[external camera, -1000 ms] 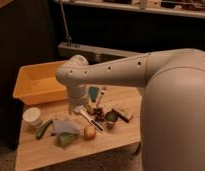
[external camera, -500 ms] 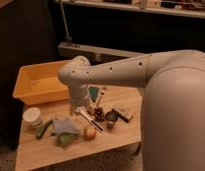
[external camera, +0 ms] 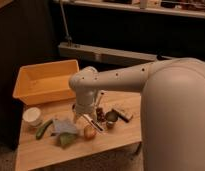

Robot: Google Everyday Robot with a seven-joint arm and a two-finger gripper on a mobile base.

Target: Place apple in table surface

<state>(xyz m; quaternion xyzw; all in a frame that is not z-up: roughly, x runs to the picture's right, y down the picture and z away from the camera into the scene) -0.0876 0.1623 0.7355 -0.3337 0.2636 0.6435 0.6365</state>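
Apple (external camera: 89, 132): on the table surface (external camera: 71, 156).
Gripper (external camera: 82, 118): just behind the apple, slightly left.
Bin (external camera: 46, 80): far behind the apple, leftward.
Cloth (external camera: 63, 126): just left of the apple.
Metal cup (external camera: 111, 118): right of the apple.

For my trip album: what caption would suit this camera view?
Robot's hand poised just above the apple on the wooden table surface, orange-yellow bin behind.
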